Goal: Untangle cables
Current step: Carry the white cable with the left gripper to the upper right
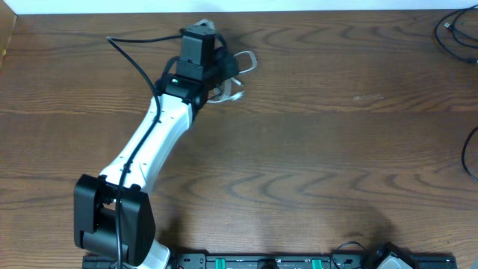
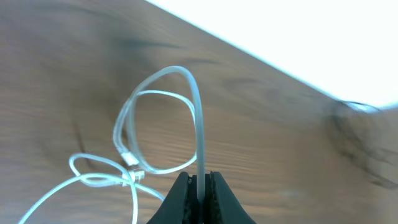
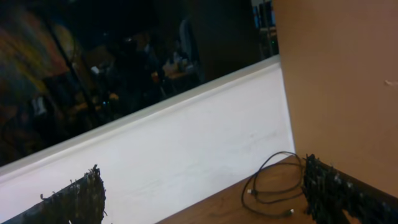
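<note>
The white cable (image 2: 199, 137) is held pinched in the left hand (image 2: 200, 180) near the far edge of the desk (image 1: 336, 149), loops trailing, while the right hand (image 3: 205, 199) is seen spread, empty; judged mid-carry, with the cable to be released next.

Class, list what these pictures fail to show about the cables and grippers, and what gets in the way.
Overhead: white cable mostly hidden beneath the left gripper.
Overhead: black cable cut by the right edge; right gripper by the bottom edge.
Left wrist: white cable's lower loops leave the bottom edge.
</note>
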`<state>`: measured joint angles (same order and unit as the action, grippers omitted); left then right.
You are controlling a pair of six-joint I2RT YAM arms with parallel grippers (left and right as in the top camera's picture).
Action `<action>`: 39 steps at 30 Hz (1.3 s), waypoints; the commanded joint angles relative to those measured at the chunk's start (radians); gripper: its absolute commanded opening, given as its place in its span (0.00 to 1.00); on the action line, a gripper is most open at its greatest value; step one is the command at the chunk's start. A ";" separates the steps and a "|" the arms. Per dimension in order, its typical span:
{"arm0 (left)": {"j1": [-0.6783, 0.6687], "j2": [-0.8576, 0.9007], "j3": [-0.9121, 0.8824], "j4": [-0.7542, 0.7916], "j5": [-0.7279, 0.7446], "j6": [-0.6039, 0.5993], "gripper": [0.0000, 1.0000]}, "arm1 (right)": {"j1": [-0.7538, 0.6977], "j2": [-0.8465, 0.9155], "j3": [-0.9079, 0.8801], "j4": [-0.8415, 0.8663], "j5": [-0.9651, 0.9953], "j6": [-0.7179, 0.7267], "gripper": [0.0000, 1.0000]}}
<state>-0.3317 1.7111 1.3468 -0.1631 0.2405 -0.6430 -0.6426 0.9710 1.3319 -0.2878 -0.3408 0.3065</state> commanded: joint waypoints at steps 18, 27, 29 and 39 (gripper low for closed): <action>-0.523 0.119 0.003 0.691 -0.235 -0.160 0.08 | 0.365 -0.147 -0.008 -0.002 0.140 -0.276 0.99; -0.533 0.433 0.163 0.895 -0.189 -0.426 0.08 | 0.514 -0.156 -0.008 -0.012 0.316 -0.393 0.99; -0.537 0.499 0.253 0.893 -0.140 -0.433 0.08 | 0.520 -0.161 -0.008 -0.013 0.317 -0.410 0.99; -0.585 0.708 0.645 0.666 -0.064 -0.426 0.08 | 0.547 -0.174 -0.008 -0.015 0.396 -0.424 0.99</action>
<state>-0.8932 2.4004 1.9354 0.5259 0.1513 -1.0740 -0.1196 0.8036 1.3285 -0.3016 0.0113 -0.0921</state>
